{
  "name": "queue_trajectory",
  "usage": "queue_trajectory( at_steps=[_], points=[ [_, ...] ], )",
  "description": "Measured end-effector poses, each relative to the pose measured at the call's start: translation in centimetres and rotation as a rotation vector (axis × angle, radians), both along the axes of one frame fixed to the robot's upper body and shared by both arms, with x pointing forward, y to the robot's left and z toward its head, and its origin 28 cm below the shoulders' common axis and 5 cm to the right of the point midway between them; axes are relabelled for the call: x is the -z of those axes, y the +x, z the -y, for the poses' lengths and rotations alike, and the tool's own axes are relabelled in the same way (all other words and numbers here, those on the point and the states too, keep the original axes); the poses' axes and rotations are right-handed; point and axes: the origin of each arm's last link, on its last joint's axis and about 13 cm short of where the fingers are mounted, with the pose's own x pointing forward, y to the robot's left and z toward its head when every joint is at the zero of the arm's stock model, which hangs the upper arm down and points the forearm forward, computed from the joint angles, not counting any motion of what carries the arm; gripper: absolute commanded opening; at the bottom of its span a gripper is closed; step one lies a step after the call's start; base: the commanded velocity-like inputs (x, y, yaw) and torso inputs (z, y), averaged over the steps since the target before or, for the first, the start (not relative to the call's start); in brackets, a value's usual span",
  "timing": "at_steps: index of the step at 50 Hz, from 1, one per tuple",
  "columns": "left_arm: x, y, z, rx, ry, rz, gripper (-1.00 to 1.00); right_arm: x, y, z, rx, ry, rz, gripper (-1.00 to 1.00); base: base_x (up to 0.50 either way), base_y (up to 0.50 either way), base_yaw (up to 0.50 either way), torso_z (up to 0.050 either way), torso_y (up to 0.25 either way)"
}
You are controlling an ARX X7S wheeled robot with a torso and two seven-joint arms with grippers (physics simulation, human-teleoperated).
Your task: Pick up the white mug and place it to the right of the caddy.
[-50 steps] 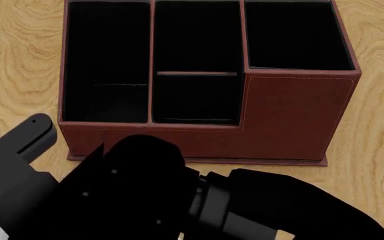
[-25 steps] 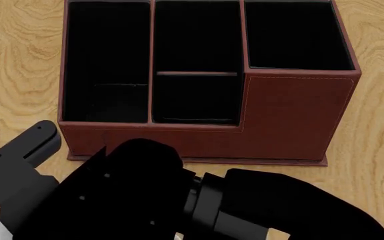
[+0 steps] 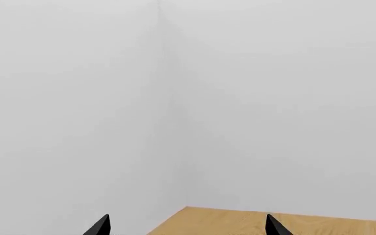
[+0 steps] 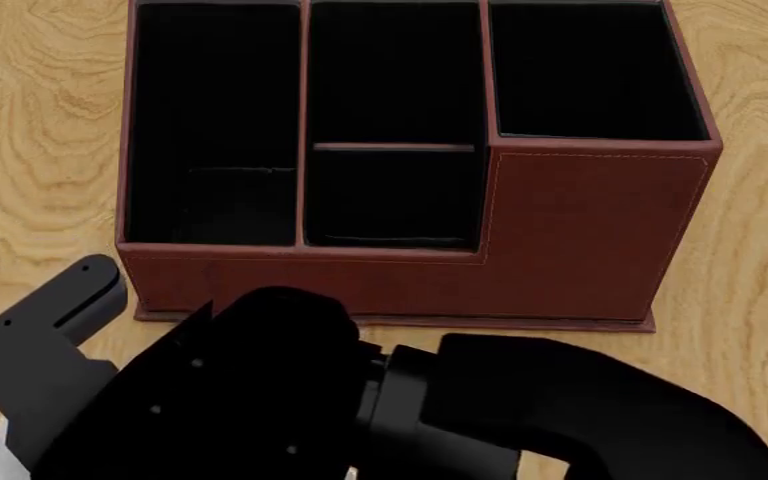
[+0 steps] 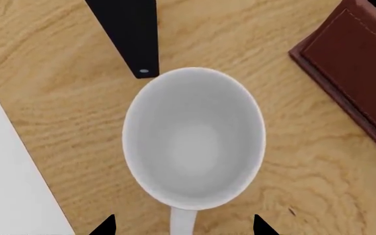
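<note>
The white mug (image 5: 193, 137) stands upright on the wooden table (image 5: 51, 98), seen from straight above in the right wrist view. Its handle (image 5: 182, 223) points between the two tips of my right gripper (image 5: 182, 227), which is open and touches nothing. A corner of the reddish-brown caddy (image 5: 358, 63) lies beside the mug. In the head view the caddy (image 4: 584, 230) fills the middle and my right arm (image 4: 264, 400) hides the mug. My left gripper (image 3: 186, 227) is open and empty, facing a white wall.
A black bar-shaped arm part (image 5: 126, 34) reaches to the mug's rim on the far side. The table edge (image 5: 18, 161) runs close to the mug, with white beyond it. A grey arm link (image 4: 51, 320) shows left of the caddy's front.
My right arm has shifted slightly over the table in front of the caddy; the grey link at the left has moved a little lower and to the right. The caddy has not moved.
</note>
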Motion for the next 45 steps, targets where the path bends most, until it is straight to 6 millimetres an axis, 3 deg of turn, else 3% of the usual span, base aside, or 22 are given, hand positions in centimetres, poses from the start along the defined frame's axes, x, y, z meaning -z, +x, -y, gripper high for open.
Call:
queue_trajectory(
  at_steps=[45],
  points=[
    [0.5, 0.2, 0.0, 0.005, -0.005, -0.008, 1.00, 1.7, 0.6, 0.2, 0.006, -0.022, -0.049, 1.00, 0.00, 0.00, 0.00, 0.000, 0.000]
  ],
)
